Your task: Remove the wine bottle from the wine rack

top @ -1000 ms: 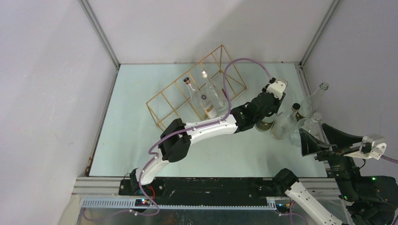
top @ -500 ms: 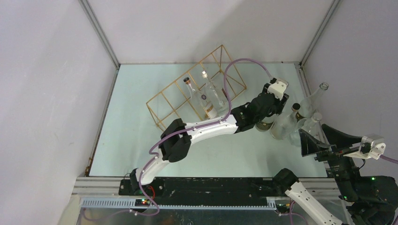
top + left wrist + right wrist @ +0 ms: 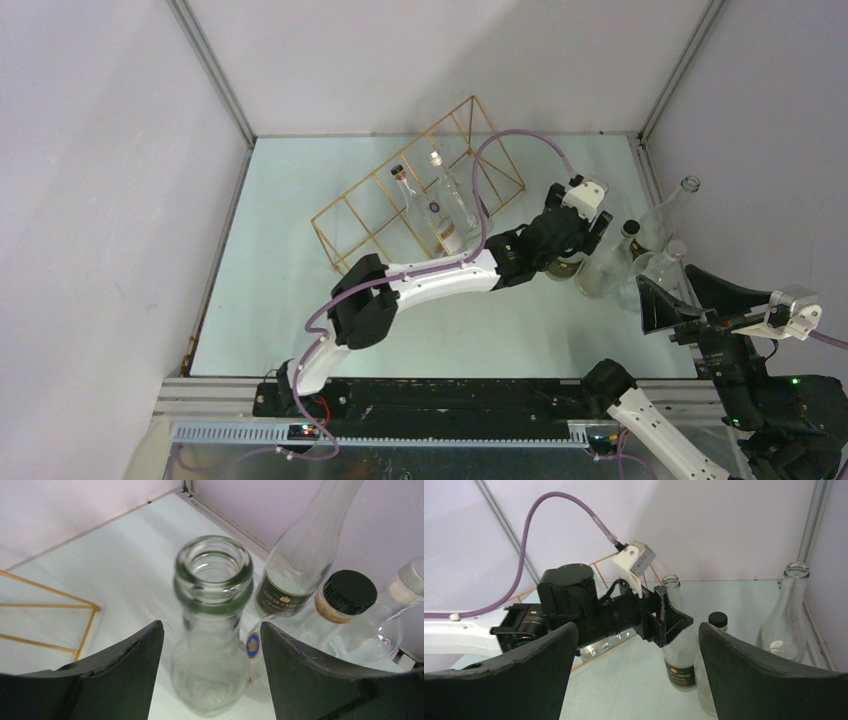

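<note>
**Left claw wide astride an upright wine bottle, off the rack**

Left claw (image 3: pixel 211 629) spread wide, one dark finger (image 3: pixel 125 670) on each side of the neck of the wine bottle (image 3: pixel 212 575), with a gap on both sides. Grips nothing. In the right wrist view, one finger in front of that same neck.

Wine bottle upright on the table (image 3: pixel 130 555), mouth open, rim tinged green, off the wine rack (image 3: pixel 92 607). In the top view, at about 3 o'clock of the table's middle, with the rack well apart toward 10 o'clock.

Near it in the left wrist view:
- at 1 o'clock, a tall clear bottle (image 3: pixel 305 545) with a dark label
- at 3 o'clock, a black-capped bottle (image 3: pixel 350 591) with a cork collar
- beyond that, at the picture's edge, a pale-capped bottle (image 3: pixel 412 577)

All three clustered by the table's 3 o'clock edge.

On the rack, seen from above, two bottles lying aslant, necks toward 11 o'clock: a dark-topped bottle (image 3: pixel 403 188) and, at its 3 o'clock, a second racked bottle (image 3: pixel 458 212). Rack set askew on the far half of the table, around 11 to 12 o'clock.

Left arm (image 3: pixel 440 272) stretched from its base at 7 o'clock out to the claw, purple cable (image 3: pixel 520 132) looping above.

Right claw (image 3: pixel 638 627) also wide, nothing between its fingers. In the top view, at 4 o'clock of the left claw, past the bottle cluster and apart from the wine bottle.
</note>
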You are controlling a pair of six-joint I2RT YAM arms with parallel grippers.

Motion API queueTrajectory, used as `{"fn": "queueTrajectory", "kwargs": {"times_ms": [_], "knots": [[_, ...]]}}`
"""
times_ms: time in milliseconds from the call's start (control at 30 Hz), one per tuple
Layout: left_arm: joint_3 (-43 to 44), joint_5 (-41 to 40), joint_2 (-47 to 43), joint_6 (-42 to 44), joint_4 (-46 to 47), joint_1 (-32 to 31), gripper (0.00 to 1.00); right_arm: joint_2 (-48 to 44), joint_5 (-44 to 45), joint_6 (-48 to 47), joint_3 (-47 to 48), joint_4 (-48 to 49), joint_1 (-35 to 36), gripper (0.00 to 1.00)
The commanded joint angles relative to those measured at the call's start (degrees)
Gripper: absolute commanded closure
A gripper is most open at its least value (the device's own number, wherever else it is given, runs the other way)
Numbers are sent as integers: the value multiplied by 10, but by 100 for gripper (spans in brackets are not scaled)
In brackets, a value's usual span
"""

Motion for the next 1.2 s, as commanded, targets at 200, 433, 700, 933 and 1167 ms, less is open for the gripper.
{"fn": "queueTrajectory", "kwargs": {"times_ms": [200, 433, 700, 933, 1167], "knots": [[-52, -21, -162, 4, 8, -4, 14, 12, -4, -3, 8, 12, 1, 7], [-189, -64, -299, -18, 30, 2, 11, 17, -4, -5, 8, 11, 1, 7], [-358, -62, -442, -175, -14, 106, 12, 16, -8, -6, -6, 21, 0, 7], [-515, -65, -557, -251, -20, 188, 11, 15, -3, -5, -16, 15, 1, 7], [-591, 6, -595, -331, -19, 284, 11, 18, 7, 3, -19, 12, 0, 7]]}}
